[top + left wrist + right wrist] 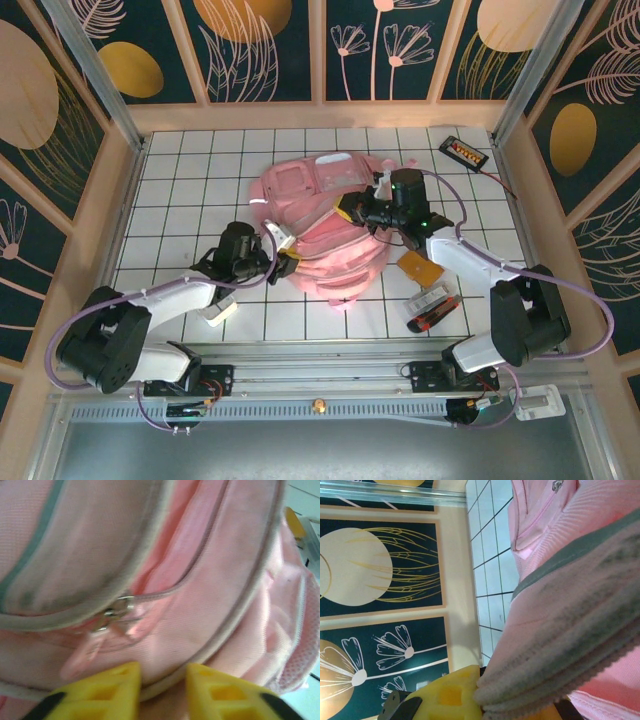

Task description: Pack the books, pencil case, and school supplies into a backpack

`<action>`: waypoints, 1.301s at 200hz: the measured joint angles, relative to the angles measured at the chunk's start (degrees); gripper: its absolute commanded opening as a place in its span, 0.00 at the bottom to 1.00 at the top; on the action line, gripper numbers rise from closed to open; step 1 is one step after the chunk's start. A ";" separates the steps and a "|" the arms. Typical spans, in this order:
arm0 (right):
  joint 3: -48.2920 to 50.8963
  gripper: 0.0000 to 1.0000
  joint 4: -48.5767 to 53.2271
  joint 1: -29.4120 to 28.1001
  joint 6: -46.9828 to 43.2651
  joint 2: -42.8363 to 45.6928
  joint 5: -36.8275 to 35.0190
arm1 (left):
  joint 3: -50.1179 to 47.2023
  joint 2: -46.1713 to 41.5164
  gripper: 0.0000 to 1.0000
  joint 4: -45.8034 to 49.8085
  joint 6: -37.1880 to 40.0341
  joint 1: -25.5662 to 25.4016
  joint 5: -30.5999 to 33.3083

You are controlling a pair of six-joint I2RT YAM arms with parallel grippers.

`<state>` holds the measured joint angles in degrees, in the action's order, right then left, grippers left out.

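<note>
So the left arm is stretching out low from its base toward the right. The left pincer is partly open at a seam of the backpack, with its yellow fingers sitting pretty close together. The right arm is folding at the elbow and reaching back toward the middle, wrist pointing left. The right pincer is clamping a thick folded edge of the same bag, and one yellow finger is showing under the fabric in the right wrist view.

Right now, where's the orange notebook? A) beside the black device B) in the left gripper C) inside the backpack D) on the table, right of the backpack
D: the orange notebook lies flat on the table, just right of the backpack.
</note>
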<state>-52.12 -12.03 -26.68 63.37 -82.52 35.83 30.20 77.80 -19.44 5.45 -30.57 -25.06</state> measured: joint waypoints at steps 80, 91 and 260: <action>0.00 0.00 -0.11 0.07 0.02 -0.04 -0.20 | 0.09 -0.83 0.30 -3.30 -4.35 3.54 -2.60; 0.00 0.00 -0.15 0.07 0.13 -0.04 -0.20 | 0.11 -0.85 0.30 -4.13 -5.20 4.74 -3.65; 0.04 0.00 -0.22 0.07 0.44 -0.02 -0.22 | 4.76 5.20 0.42 -0.33 -4.26 5.57 -9.77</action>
<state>-52.07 -12.25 -26.61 63.81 -82.54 35.62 34.96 83.00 -19.77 1.19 -24.99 -34.83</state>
